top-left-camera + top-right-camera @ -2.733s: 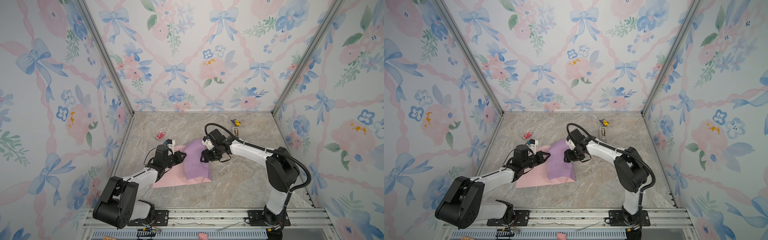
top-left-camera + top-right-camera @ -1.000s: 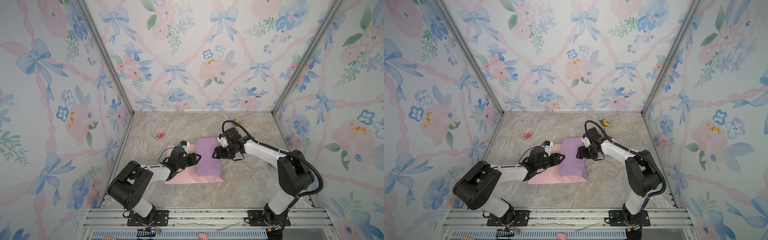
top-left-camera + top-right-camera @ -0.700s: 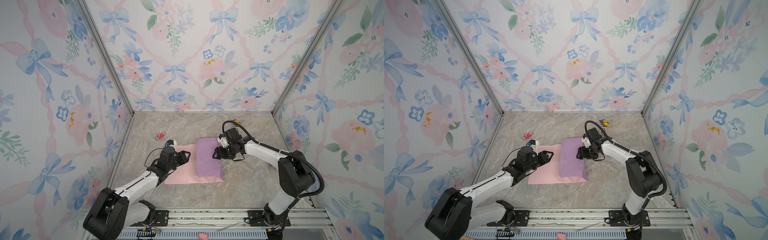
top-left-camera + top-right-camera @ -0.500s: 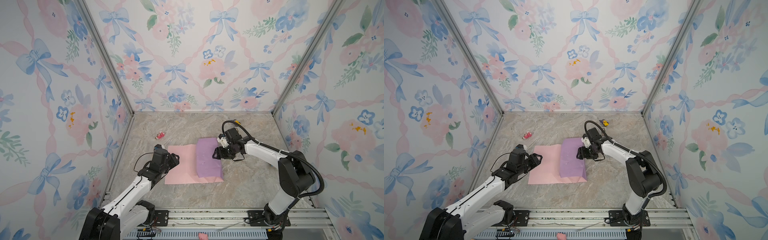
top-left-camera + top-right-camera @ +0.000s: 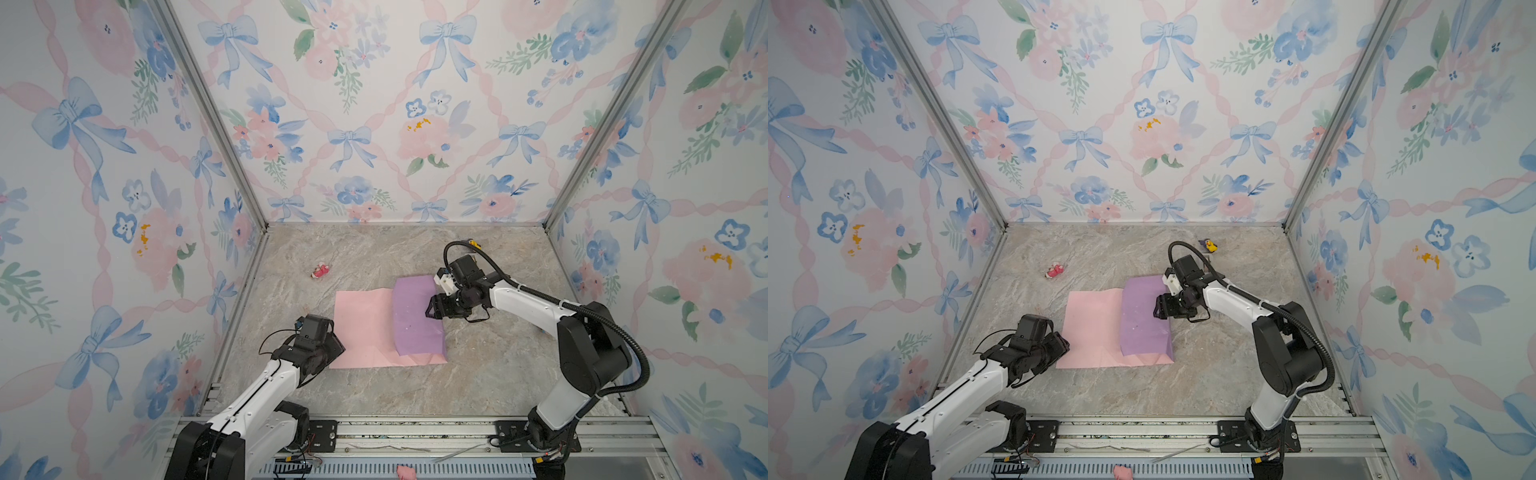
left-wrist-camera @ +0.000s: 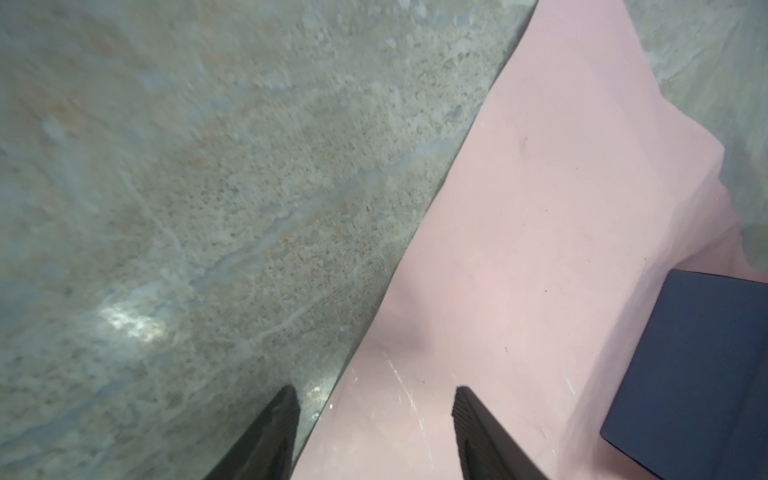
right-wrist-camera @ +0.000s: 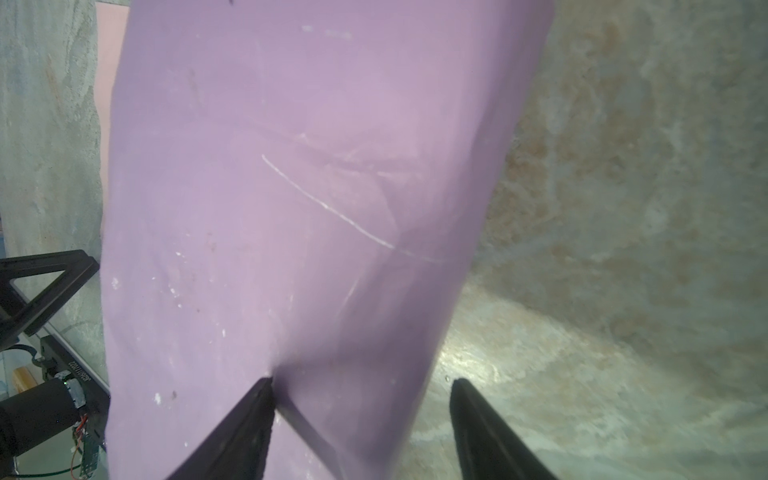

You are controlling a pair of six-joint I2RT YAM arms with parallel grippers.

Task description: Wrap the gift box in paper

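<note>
Lowered left gripper [image 6: 374, 392] has opened over the edge of paper [image 5: 362, 324].

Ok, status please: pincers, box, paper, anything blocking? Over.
Left pincer open over pink edge of paper, holding nothing. Right pincer open, one finger on lilac flap covering gift box. Small pink item apart, not blocking.

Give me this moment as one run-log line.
paper: lilac flap over gift box, pink part spread out | left gripper: open, at paper's edge | right gripper: open, touching flap
</note>
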